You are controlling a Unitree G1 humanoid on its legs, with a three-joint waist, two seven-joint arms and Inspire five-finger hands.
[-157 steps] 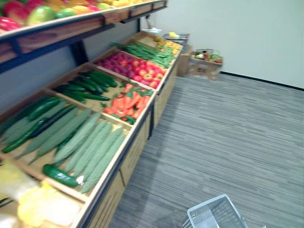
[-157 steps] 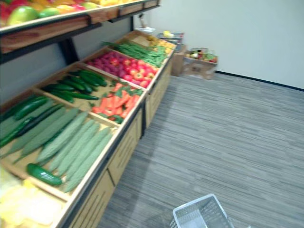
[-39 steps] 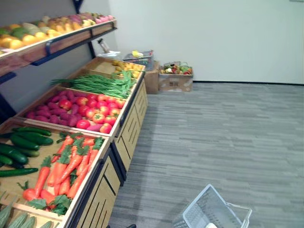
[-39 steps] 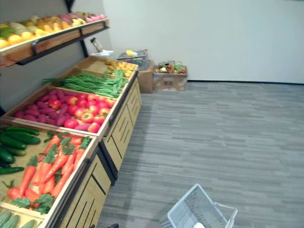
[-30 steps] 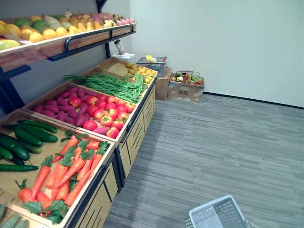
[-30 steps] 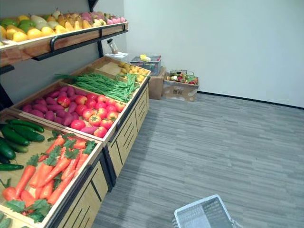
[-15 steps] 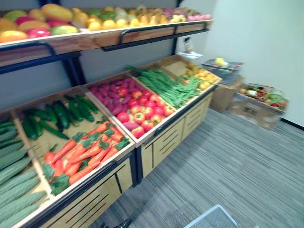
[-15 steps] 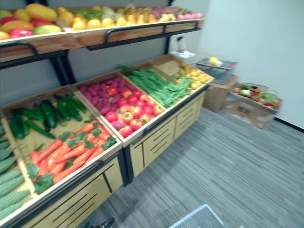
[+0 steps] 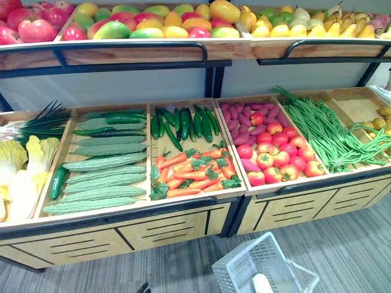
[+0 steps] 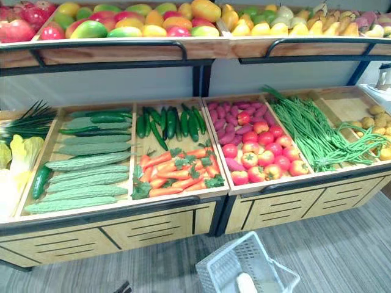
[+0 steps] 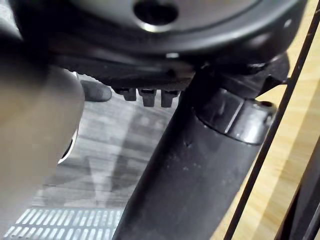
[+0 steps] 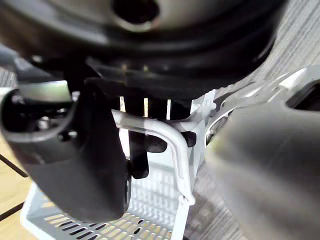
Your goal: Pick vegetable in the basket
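In the left eye view you face a wooden produce stand [image 9: 183, 213]. Its lower crates hold ridged pale-green gourds [image 9: 104, 162], dark cucumbers [image 9: 183, 122], carrots [image 9: 192, 174], tomatoes [image 9: 278, 155] and green beans [image 9: 324, 131] side by side, and fruit [image 9: 171, 24] lines the shelf above. All the vegetables lie in their crates, and the white basket [image 9: 238, 274] sits low in front of the stand, near the carrot and tomato crates. In the right eye view you get the same layout, with a pale oblong shape [image 10: 246, 282] inside the basket; you cannot tell what it is. In the left wrist view your left hand [image 11: 200, 165] looms dark over the grey floor [image 11: 115, 150], beside the stand's wooden front. Whether its fingers are spread or curled cannot be told. In the right wrist view your right hand [image 12: 85, 150] has its fingers [image 12: 136, 160] hooked round the white handle [image 12: 175, 150], and the basket's slotted wall hangs just below it.
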